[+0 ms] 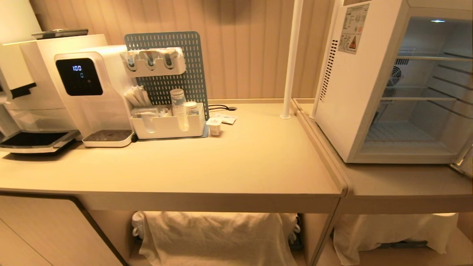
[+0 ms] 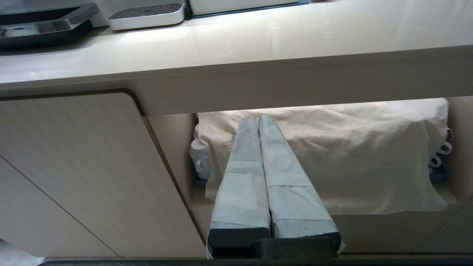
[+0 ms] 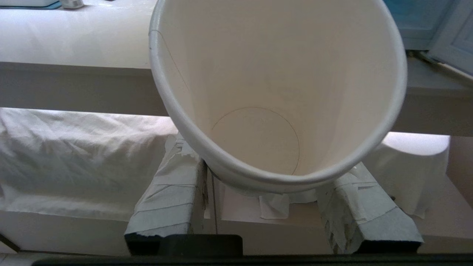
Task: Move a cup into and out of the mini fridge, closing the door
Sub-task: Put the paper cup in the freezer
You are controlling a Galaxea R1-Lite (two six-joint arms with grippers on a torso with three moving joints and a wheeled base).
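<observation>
My right gripper (image 3: 269,159) is shut on the cup (image 3: 277,92), a white paper cup, empty, whose mouth fills the right wrist view. It hangs low in front of the counter's front edge, outside the head view. The mini fridge (image 1: 391,85) stands on the lower right counter with its white inside and wire shelves showing and nothing on them. The door (image 1: 466,162) is swung open, and only a sliver of it shows at the right edge. My left gripper (image 2: 257,120) is shut with nothing in it, parked below the counter in front of a cloth.
A water dispenser (image 1: 88,88), an organiser tray with a stack of patterned cups (image 1: 178,107) and a small creamer tub (image 1: 215,126) stand at the back of the counter (image 1: 221,162). A white pole (image 1: 290,59) rises beside the fridge. Cloth-covered items (image 1: 214,232) lie under the counter.
</observation>
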